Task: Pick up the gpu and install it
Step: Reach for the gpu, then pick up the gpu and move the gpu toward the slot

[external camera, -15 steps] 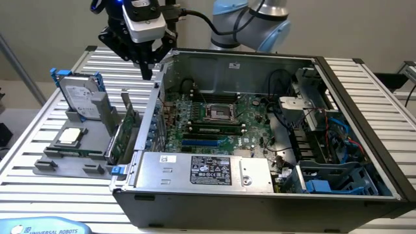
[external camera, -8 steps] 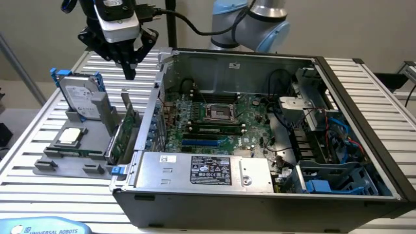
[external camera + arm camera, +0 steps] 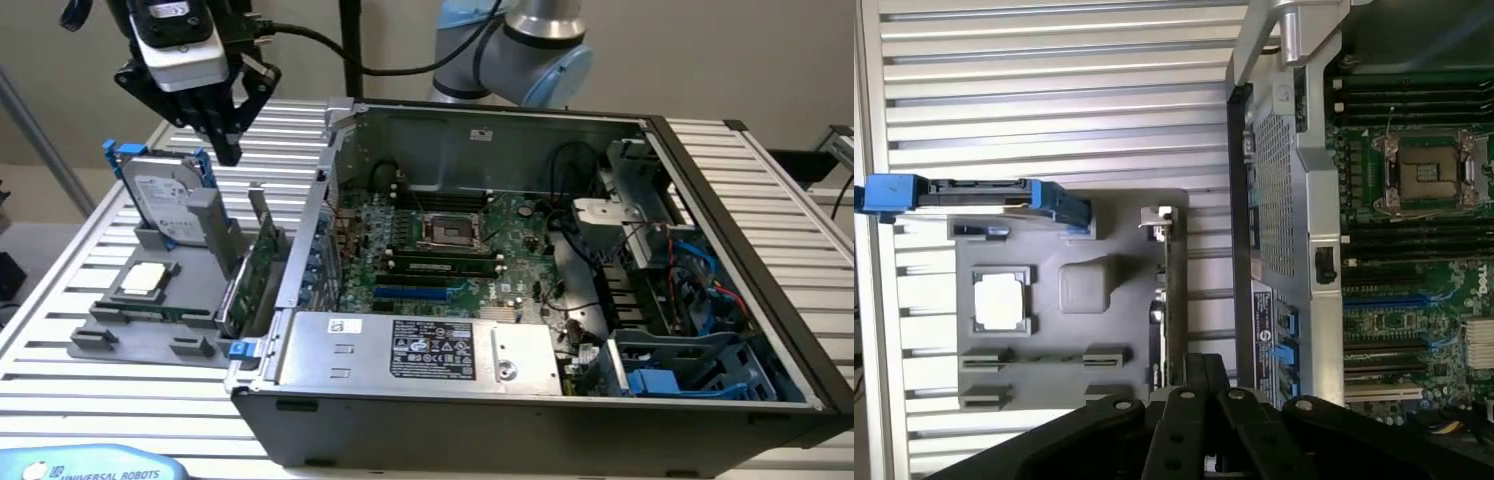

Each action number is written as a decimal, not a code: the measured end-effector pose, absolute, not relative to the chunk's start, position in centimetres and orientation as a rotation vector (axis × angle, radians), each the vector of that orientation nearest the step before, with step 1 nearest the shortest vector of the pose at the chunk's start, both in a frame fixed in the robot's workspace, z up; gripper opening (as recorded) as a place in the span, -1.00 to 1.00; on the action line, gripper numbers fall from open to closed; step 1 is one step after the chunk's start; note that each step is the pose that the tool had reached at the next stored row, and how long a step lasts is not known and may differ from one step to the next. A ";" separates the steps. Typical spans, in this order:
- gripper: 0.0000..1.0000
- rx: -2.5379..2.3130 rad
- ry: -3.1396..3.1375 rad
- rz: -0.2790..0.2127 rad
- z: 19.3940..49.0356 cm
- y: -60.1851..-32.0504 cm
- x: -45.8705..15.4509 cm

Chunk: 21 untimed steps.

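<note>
The gpu (image 3: 256,272) stands on its long edge in a grey holder (image 3: 147,335) at the exterior view's left, just outside the open computer case (image 3: 534,400). Its green board faces the case and its silver bracket points up. My gripper (image 3: 228,150) hangs well above the holder, between the gpu and the hard drive, with its black fingers shut on nothing. Seen from the wrist, the gpu (image 3: 1175,290) is a thin edge-on strip and my gripper (image 3: 1202,375) lines up with one end of it. The motherboard (image 3: 454,250) lies inside the case with a blue slot (image 3: 420,293).
A silver hard drive in a blue frame (image 3: 167,205) stands upright in the same holder, and a processor chip (image 3: 144,280) lies flat in front of it. The case wall (image 3: 318,230) rises right beside the gpu. A power supply (image 3: 427,345) fills the case's near end.
</note>
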<state>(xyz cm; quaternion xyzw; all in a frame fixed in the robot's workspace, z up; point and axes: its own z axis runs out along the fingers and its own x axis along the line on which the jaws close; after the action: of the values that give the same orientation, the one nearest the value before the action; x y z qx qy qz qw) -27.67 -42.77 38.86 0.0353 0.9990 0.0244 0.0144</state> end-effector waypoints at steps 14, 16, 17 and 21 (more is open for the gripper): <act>-0.79 0.113 3.110 0.076 38.8 -42.8 -28.5; -0.79 0.113 3.110 0.076 38.8 -42.8 -28.5; -0.76 0.113 3.110 0.076 38.8 -42.8 -28.5; -0.52 0.113 3.110 0.076 38.7 -42.8 -28.5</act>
<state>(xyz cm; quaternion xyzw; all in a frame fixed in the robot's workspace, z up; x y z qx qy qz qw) -28.51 -42.77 38.75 0.0364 0.9989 0.0243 0.0145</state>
